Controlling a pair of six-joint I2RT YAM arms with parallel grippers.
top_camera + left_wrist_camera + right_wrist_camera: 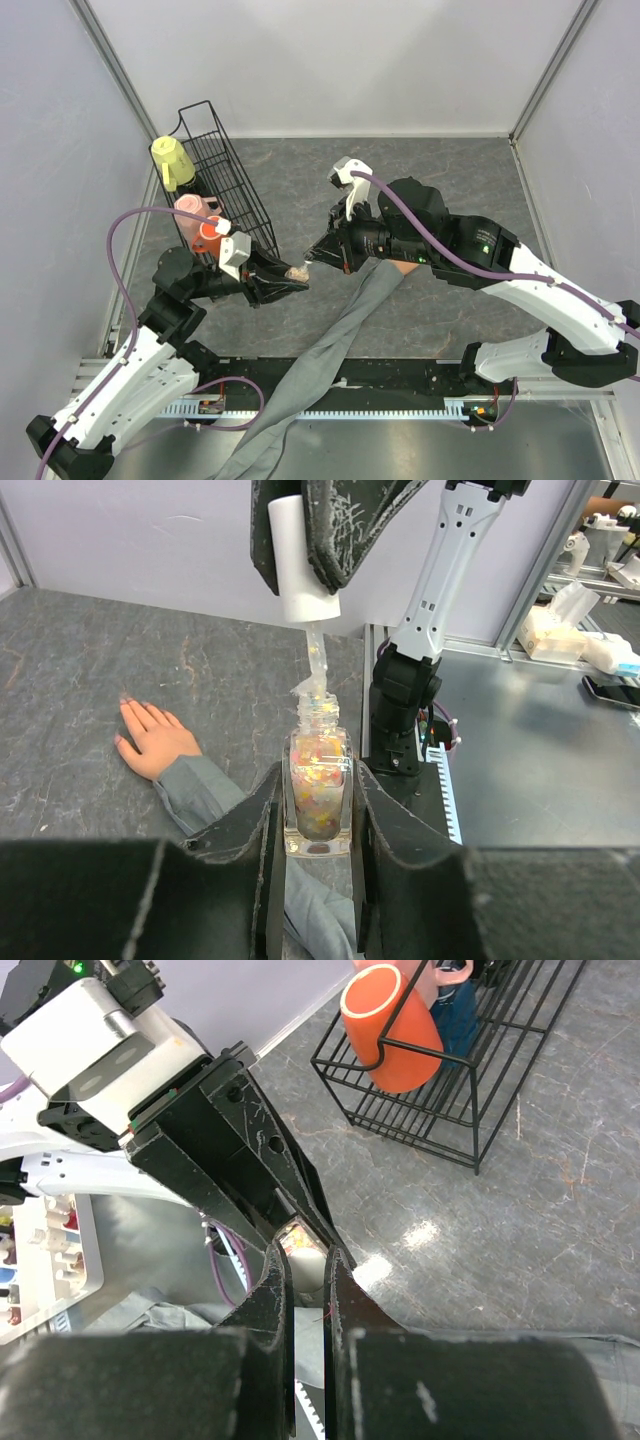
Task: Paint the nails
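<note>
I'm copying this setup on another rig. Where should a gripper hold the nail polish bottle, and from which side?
Take the polish bottle by its square glass body, low, on two flat opposite walls, coming in level from the side, as the left gripper does. It stands upright, so its open neck is left free above for the brush on the white cap.

Built of white link shells on black joint housings, left arm [130,375] and right arm [560,300] alike. Strung with purple cable [150,211], looping wide on the left, lying close on the right. Marked by a green lamp [487,240] on the right forearm. Ending in matte black: left gripper [318,775], right gripper [305,1252], fingers [240,1120] scratched pale.
</note>
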